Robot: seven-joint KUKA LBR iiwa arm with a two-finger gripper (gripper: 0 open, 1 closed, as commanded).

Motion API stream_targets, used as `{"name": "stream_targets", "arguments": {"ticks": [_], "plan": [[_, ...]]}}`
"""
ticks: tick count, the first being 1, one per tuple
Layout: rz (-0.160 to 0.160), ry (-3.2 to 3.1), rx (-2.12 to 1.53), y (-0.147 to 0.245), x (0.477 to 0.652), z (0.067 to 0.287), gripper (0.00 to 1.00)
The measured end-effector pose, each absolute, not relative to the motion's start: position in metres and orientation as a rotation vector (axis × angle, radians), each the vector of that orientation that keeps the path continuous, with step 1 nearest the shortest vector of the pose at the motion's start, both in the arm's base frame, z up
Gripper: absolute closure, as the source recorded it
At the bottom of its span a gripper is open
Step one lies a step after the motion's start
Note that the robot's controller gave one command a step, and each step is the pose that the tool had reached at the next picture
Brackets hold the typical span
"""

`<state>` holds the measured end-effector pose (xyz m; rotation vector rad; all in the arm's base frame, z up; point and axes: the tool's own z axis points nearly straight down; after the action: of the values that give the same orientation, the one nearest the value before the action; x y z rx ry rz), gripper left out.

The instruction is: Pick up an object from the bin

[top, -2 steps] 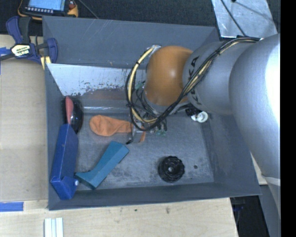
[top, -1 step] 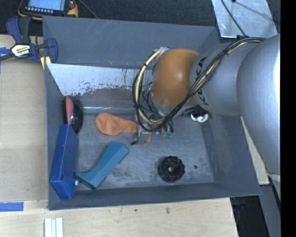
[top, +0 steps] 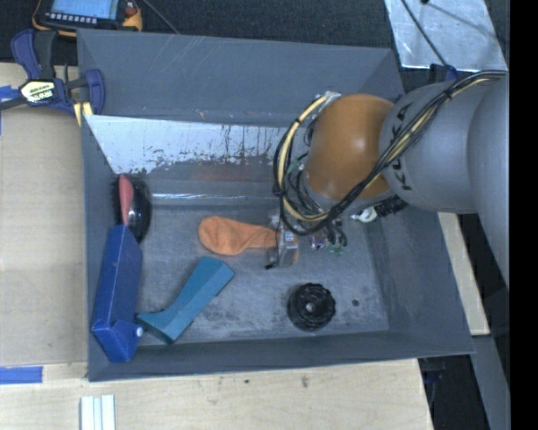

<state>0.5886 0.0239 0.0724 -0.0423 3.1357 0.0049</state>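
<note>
- Closest to my camera is the arm (top: 457,150). Its thick grey link comes in high, up and to the right of the limp orange balloon (top: 229,236) that lies on the floor of the bin (top: 251,88).
- The arm's orange wrist cover (top: 345,146), wrapped in yellow and black cables (top: 291,164), hangs above and just right of the orange balloon's right end.
- Well to the left of the orange balloon and somewhat lower in my view lies a long dark blue block (top: 117,294), set lengthwise along the bin's left wall.
- Left of the orange balloon and slightly higher is a black and red thing (top: 133,206), just past the dark blue block's upper end. I cannot make out what kind of thing it is.
- Below the orange balloon and a little left lies a teal angled piece (top: 193,296). Its lower end reaches over to the dark blue block's lower end.
- The orange balloon itself lies flat, fat end to the left and narrowing to the right, apart from every other loose thing.
- The gripper (top: 283,251) is down at the orange balloon's narrow right end, right against it as far as I can see. I cannot tell from here how the claw stands, or whether it has hold of that tip.
- Below and to the right of the orange balloon sits a black round disc (top: 310,305), flat on the floor and apart from the gripper.
</note>
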Motion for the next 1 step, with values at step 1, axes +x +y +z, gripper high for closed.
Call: {"name": "stream_targets", "arguments": {"ticks": [1], "plan": [[-0.002,3.134,-0.044,-0.0164,0.5912,0.0721,1.00]]}}
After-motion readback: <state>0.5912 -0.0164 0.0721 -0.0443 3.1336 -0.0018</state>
